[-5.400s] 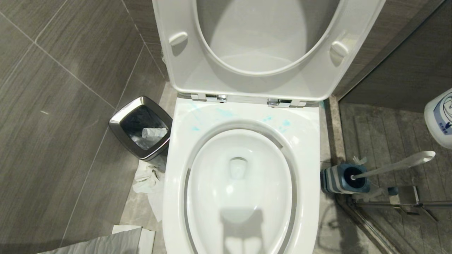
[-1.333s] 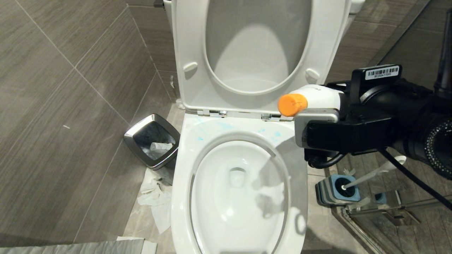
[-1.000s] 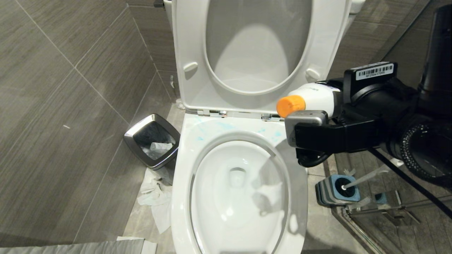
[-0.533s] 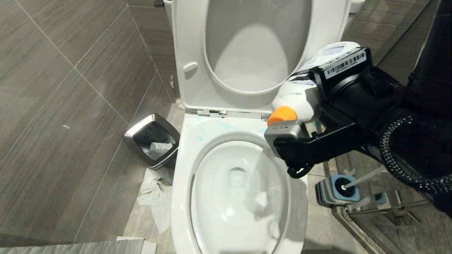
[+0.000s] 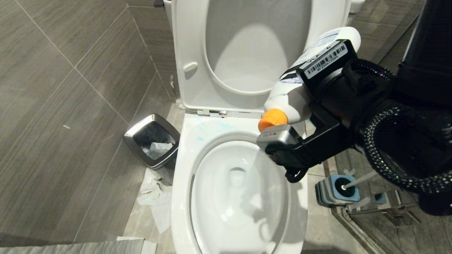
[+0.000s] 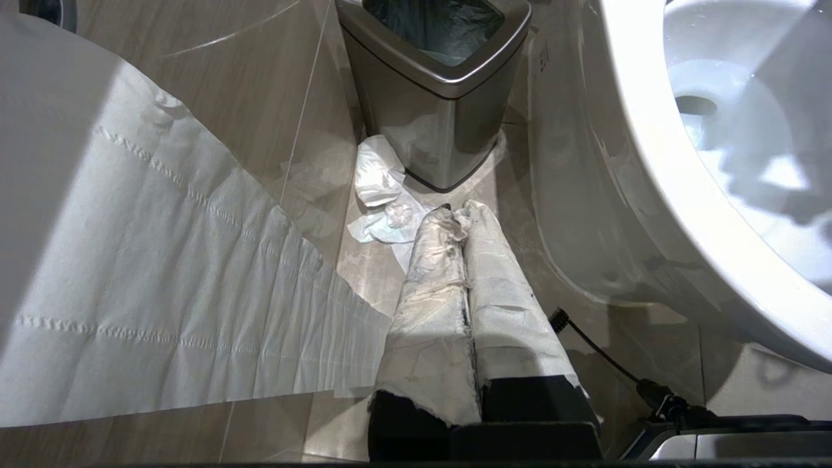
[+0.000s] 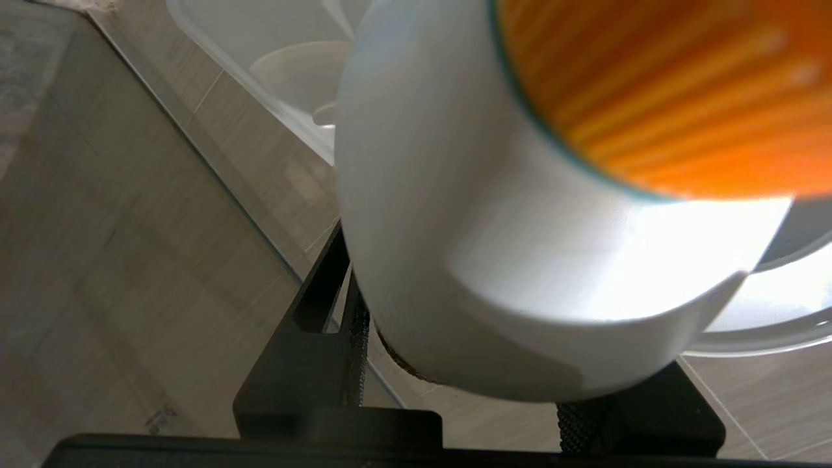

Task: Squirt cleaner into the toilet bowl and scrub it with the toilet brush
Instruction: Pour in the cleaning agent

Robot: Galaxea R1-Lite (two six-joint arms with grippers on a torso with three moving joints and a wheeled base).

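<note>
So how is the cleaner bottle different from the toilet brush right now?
The cleaner bottle is up in the air, held by the right gripper; the toilet brush stands on the floor in its striped holder.
The bottle is tipped with its orange cap pointing down at the toilet bowl; the brush handle leans upward.
The bottle is fat and short; the brush handle is long and thin.
Both are mostly white.

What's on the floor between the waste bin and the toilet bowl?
Crumpled white paper lies between bin and bowl, in the head view.
</note>
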